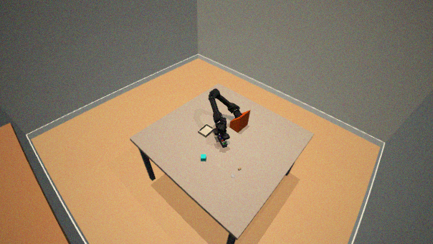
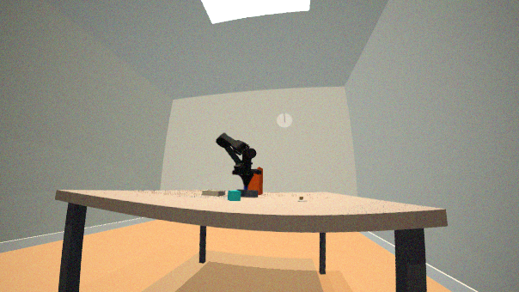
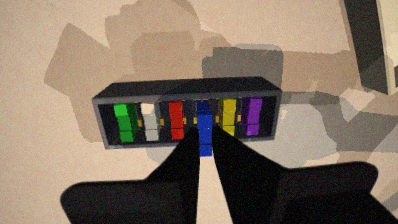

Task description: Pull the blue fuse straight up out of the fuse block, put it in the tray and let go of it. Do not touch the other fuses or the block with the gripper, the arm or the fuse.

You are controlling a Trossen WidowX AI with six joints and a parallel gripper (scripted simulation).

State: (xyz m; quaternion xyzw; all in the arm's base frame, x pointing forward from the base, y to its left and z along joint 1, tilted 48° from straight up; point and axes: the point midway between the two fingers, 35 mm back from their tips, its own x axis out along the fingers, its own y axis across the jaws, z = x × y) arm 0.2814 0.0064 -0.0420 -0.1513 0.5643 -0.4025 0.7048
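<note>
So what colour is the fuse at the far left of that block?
Green, seen best in the wrist view.

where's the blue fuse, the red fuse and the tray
blue fuse [image 3: 204, 131]: wrist view, middle of its body between the fingers
red fuse [image 3: 176, 120]: wrist view, its top face
tray [image 1: 206, 130]: top view, its pale floor

The gripper [image 3: 205, 142] is clamping the blue fuse [image 3: 204, 131], hemmed in by the red fuse [image 3: 176, 120] and yellow fuse [image 3: 229, 117] standing just beside it in the fuse block [image 3: 187, 89]. Open table [image 3: 40, 165] is lying around the block, with the tray [image 1: 206, 130] sitting near and an orange panel [image 1: 240, 121] standing beside the arm.
</note>
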